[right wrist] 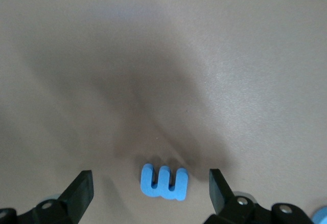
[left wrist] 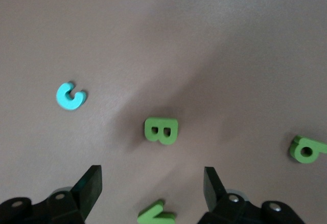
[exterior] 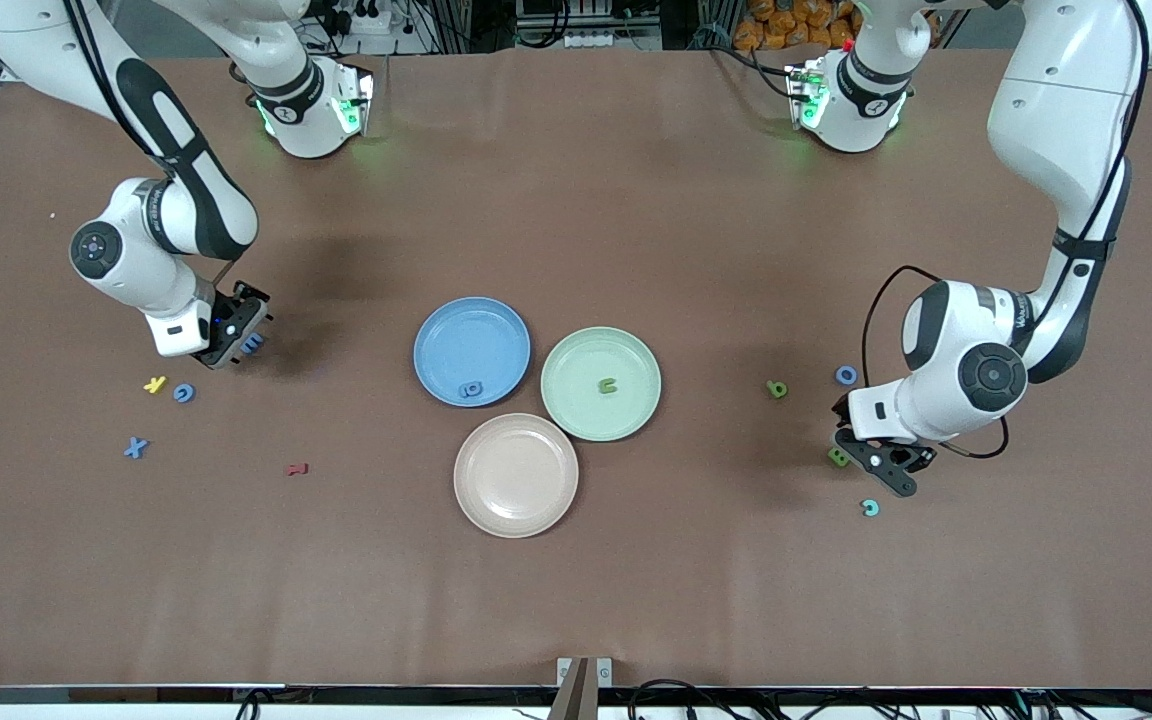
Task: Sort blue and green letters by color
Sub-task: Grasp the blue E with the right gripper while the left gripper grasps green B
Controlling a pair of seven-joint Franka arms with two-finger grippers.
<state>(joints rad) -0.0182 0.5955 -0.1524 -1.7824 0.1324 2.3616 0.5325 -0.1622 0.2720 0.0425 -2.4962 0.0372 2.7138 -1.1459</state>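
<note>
Nearest the front camera, the left gripper [exterior: 886, 470] is spread over the green B [left wrist: 161, 131], a light, stiff piece best pinched across its flat edges. Farther off, the right gripper [exterior: 236, 335] is spread around the blue E [right wrist: 164, 181], probably slippery when nipped shallowly.

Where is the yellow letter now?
In the front view, the yellow letter lies on the table toward the right arm's end, beside a blue letter.
</note>
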